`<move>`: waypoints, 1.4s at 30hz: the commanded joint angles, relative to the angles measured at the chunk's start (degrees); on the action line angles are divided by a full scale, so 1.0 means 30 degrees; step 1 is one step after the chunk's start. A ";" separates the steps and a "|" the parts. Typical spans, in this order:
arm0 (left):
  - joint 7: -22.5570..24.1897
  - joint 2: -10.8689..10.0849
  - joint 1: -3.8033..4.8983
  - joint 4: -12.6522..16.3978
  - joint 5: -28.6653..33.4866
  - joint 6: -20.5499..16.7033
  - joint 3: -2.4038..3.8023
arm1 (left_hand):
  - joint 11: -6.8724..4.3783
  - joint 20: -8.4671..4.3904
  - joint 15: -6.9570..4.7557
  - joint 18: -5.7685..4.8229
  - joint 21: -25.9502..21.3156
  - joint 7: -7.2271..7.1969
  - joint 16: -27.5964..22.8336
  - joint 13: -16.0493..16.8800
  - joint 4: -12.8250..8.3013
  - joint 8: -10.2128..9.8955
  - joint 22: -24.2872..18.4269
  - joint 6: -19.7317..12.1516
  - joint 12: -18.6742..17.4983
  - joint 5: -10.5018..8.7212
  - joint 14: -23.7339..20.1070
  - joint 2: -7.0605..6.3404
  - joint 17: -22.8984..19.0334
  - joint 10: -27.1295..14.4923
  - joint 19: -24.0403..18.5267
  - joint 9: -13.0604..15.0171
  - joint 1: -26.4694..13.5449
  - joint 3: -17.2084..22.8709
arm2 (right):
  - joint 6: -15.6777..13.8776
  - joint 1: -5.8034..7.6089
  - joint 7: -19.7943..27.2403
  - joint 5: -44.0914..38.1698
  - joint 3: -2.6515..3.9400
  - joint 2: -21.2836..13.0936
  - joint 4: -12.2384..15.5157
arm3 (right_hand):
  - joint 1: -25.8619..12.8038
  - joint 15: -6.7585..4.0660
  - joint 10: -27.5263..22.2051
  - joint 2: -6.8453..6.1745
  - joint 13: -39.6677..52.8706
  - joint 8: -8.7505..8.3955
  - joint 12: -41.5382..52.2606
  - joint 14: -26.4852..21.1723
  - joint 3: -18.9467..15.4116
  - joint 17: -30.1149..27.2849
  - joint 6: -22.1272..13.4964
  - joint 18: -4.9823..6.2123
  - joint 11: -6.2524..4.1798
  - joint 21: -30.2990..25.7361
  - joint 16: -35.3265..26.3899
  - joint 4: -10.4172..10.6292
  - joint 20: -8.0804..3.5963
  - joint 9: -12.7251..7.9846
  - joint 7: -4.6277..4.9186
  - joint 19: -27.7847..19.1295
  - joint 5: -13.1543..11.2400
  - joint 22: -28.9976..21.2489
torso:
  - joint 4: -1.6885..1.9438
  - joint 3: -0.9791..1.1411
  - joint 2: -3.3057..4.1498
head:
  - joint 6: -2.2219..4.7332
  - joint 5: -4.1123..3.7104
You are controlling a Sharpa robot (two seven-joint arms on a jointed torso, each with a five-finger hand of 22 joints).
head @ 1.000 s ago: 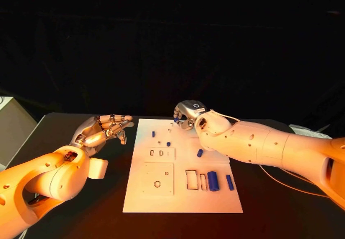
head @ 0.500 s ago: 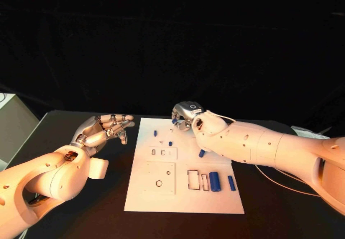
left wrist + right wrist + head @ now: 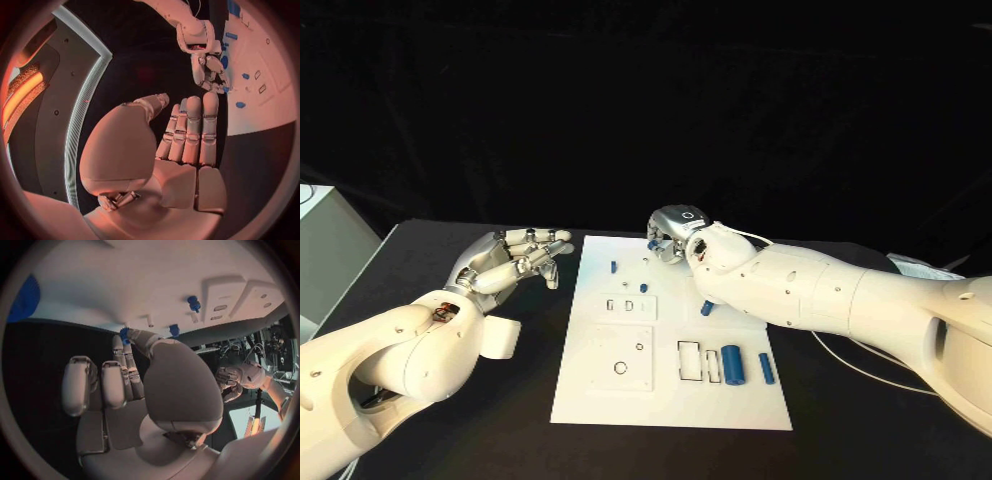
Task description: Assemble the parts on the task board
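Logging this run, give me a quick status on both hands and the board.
Left hand open, beside the task board. Right hand pinching a small blue part at the far edge. Nothing blocking.

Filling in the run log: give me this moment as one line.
right hand: pinches small blue part at task board far edge | left hand: open, beside board
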 commanded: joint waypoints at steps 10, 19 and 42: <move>0.0036 -0.0010 0.0011 0.0146 -0.0101 0.0307 0.0046 | 0.0047 -0.0020 0.0043 0.0213 0.0041 -0.0012 0.0124 0.0025 0.0007 -0.0052 0.0021 -0.0089 -0.0039 -0.0088 -0.0109 0.0140 -0.0019 -0.0135 -0.0112 0.0030 0.0005 0.0100 | 0.0526 -0.0020 0.0111 -0.0669 -0.0025 0.0231 -0.0428 | -0.0196 -0.0083 -0.0004 -0.0128 -0.0010 0.0044 -0.0208 0.0560 0.0130 -0.0085 -0.0166 -0.0267 0.0116 0.0063 0.0121 0.0019 -0.0081 0.0076 0.0119 -0.0008 -0.0001 -0.0038 | -0.0005 -0.0031 0.0045 | 0.0016 0.0079; 0.0005 0.0004 0.0014 0.0154 -0.0179 0.0255 0.0056 | 0.0062 -0.0003 0.0057 0.0216 0.0146 0.0000 0.0193 0.0037 -0.0034 -0.0046 0.0078 -0.0110 -0.0025 -0.0110 -0.0152 0.0132 -0.0051 -0.0174 -0.0192 0.0056 0.0000 0.0117 | 0.0758 -0.0017 0.0381 -0.0614 -0.0039 0.0328 -0.0509 | -0.0558 0.0122 -0.0939 -0.0445 -0.0233 -0.0171 -0.0505 0.0460 0.0232 -0.0444 -0.0726 -0.0195 0.0361 -0.0233 0.0038 0.0123 0.0087 0.0238 0.0261 -0.0203 -0.0442 -0.0371 | 0.0000 -0.0066 0.0080 | -0.0023 0.0160; 0.0006 -0.0029 0.0014 -0.0045 -0.0201 0.0254 0.0065 | 0.0068 0.0006 0.0064 0.0221 0.0180 0.0001 0.0223 0.0040 -0.0045 -0.0052 0.0085 -0.0135 -0.0027 -0.0117 -0.0167 0.0132 -0.0067 -0.0206 -0.0237 0.0064 -0.0009 0.0124 | -0.0303 0.0015 0.0436 0.0087 -0.0037 -0.0905 0.0731 | 0.0627 0.0622 -0.4924 0.0000 -0.0473 -0.1671 -0.0351 0.0137 -0.3462 -0.1743 -0.2765 0.0114 0.0936 -0.1545 -0.0136 0.0436 0.0611 0.0146 0.0085 -0.0710 -0.0776 -0.1755 | -0.0055 -0.0058 0.0164 | 0.0188 0.0141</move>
